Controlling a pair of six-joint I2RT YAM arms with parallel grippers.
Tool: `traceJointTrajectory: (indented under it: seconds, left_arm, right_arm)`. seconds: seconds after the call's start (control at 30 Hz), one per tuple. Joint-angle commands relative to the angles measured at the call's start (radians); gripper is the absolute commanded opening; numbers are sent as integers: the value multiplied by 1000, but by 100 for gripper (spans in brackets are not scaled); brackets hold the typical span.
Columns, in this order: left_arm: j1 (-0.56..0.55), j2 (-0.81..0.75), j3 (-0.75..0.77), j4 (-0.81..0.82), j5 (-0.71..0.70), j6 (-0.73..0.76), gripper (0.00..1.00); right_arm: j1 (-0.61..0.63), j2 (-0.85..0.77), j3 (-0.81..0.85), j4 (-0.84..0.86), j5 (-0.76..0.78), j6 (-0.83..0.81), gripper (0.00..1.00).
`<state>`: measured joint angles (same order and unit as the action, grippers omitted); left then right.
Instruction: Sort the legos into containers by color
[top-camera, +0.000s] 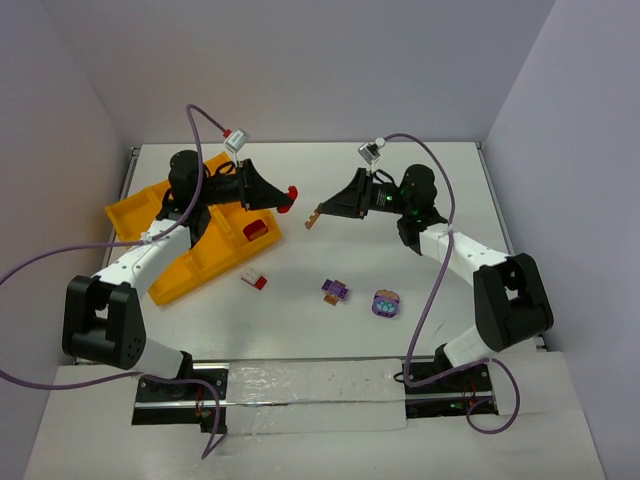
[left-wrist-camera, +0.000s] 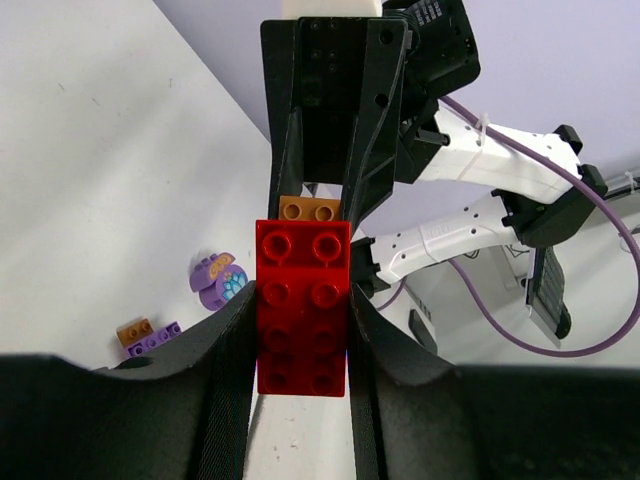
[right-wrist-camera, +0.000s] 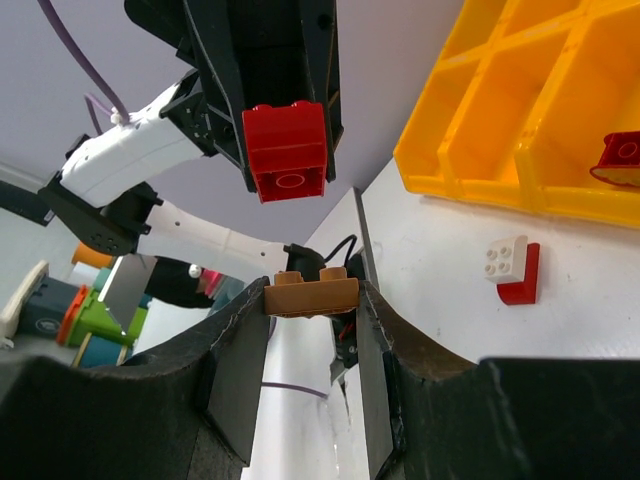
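Above the table (top-camera: 440, 180), two bricks are held facing each other.
A red brick (left-wrist-camera: 302, 308) is pinched by the left gripper (top-camera: 287, 196), and a brown brick (right-wrist-camera: 311, 295) by the right gripper (top-camera: 314, 216) at its 4 o'clock. One red lego (top-camera: 257, 231) is seen in the yellow tray (top-camera: 135, 212). A red-white one (top-camera: 254, 281), a purple one (top-camera: 335, 291) and a round purple one (top-camera: 386, 304) are seen on the table toward 6 o'clock.

left pincer (left-wrist-camera: 302, 305): matt black plastic, faintly grainy | red brick (left-wrist-camera: 302, 330) between its fingers: glossy moulded plastic, smooth studs | right pincer (right-wrist-camera: 311, 300): matt black plastic too | tan brick (right-wrist-camera: 311, 294) in its grip: satin plastic | tray (right-wrist-camera: 460, 170) beyond right pincer: shiny yellow-orange plastic | bench (top-camera: 420, 270) beneath both pincers: white, matt, smooth
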<state>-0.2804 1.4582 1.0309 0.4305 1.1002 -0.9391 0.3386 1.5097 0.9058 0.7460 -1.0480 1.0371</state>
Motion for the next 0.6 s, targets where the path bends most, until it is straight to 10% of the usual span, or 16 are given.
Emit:
traceJointTrajectory:
  seconds: [0.0,0.3,0.57]
  left_arm:
    - [-2,-14,32,-33,-16,51,0]
    - [9,-27,197,-658,-436,372,0]
    - [1,-3,234,-880,-1049,357,0]
  right_arm:
    - [-8,1,36,-31,1,-43,0]
    - [-53,-81,118,-810,294,-525,0]
    - [-64,-176,102,-972,428,-648,0]
